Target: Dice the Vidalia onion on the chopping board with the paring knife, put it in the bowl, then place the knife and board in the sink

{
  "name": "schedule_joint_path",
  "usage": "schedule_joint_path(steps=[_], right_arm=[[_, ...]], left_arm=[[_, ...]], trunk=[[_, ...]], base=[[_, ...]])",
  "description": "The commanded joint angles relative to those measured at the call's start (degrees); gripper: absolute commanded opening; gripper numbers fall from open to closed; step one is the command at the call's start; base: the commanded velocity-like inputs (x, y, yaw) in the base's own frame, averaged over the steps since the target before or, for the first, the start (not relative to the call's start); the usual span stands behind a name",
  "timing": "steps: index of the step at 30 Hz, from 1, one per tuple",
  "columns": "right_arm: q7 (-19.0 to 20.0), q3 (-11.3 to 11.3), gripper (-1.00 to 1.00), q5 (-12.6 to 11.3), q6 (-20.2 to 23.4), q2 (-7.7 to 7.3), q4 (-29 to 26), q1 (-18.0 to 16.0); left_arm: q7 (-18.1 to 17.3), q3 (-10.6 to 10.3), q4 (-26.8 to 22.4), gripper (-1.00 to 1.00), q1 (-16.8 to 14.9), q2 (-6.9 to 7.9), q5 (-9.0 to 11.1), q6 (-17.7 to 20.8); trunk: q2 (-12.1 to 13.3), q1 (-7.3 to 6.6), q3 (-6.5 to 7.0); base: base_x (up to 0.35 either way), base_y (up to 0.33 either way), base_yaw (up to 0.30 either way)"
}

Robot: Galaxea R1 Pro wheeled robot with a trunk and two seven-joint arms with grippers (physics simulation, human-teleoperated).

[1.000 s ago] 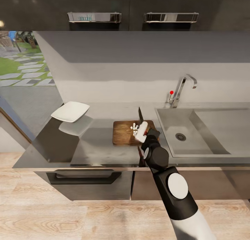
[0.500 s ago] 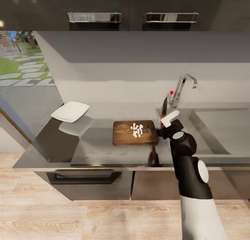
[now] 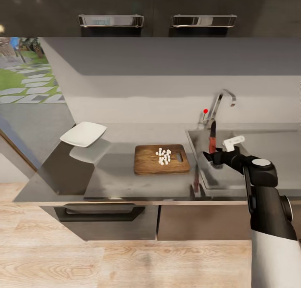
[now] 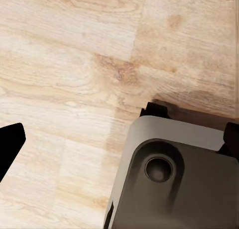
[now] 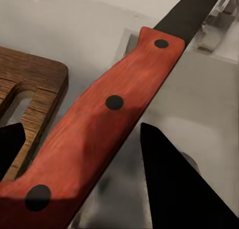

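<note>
My right gripper [image 3: 212, 153] is shut on the paring knife [image 3: 212, 138], holding it by its reddish-orange handle [image 5: 99, 134] with the dark blade pointing up. It hangs over the left part of the sink [image 3: 267, 148], just right of the chopping board [image 3: 150, 162]. On the board lies the diced onion [image 3: 164, 156] as a small cluster of white pieces. The white bowl [image 3: 83, 134] rests at the left end of the countertop [image 3: 117, 173]. The right wrist view has a board corner [image 5: 25, 84] beside the handle. One dark fingertip [image 4: 9, 145] of my left gripper hangs over the wooden floor.
The chrome faucet [image 3: 218, 106] with its red-tipped lever stands behind the sink, close to the knife's tip. Wall cabinets with metal handles [image 3: 110, 20] hang overhead. A drawer handle [image 3: 100, 213] sits below the counter. My grey base [image 4: 174, 184] is below the left wrist.
My right arm has swung right, carrying the knife from above the board to above the sink's left part. The diced pieces and the board have stayed put.
</note>
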Motion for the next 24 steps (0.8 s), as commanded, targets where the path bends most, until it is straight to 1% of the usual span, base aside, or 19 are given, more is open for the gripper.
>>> schedule_joint_path(steps=[1, 6, 19, 20, 22, 24], right_arm=[[0.6, -0.1, -1.0, 0.3, 0.1, -0.15, 0.1, 0.0], [0.6, 0.0, -1.0, 0.0, 0.2, -0.13, 1.9, 0.0], [0.9, 0.2, -1.0, -0.2, -0.6, -0.02, 15.5, 0.0], [0.9, 0.2, -1.0, -0.2, -1.1, 0.02, 16.7, 0.0], [0.9, 0.3, -1.0, -0.2, -3.7, 0.12, 20.2, 0.0], [0.9, 0.3, -1.0, -0.3, -5.3, 0.22, 22.2, 0.0]], left_arm=[[0.2, -0.5, 0.0, 1.0, 0.0, 0.01, 0.4, -0.2], [0.2, -0.5, 0.0, 1.0, 0.0, 0.02, 0.4, -0.2], [0.2, -0.5, 0.0, 1.0, 0.0, 0.09, 0.4, -0.2], [0.2, -0.5, 0.0, 1.0, 0.0, 0.09, 0.4, -0.2], [0.2, -0.5, 0.0, 1.0, 0.0, 0.09, 0.4, -0.2], [0.2, -0.5, 0.0, 1.0, 0.0, 0.09, 0.4, -0.2]], trunk=[[0.0, 0.01, -0.05], [0.0, 0.01, -0.05], [0.0, 0.01, -0.05], [0.0, 0.01, -0.05], [0.0, 0.01, -0.05], [0.0, 0.01, -0.05]], base=[[0.094, -0.189, 0.0], [0.177, -0.222, 0.0], [0.217, -0.229, 0.0], [0.074, -0.093, 0.0], [0.029, -0.036, 0.0], [0.01, -0.013, 0.0]])
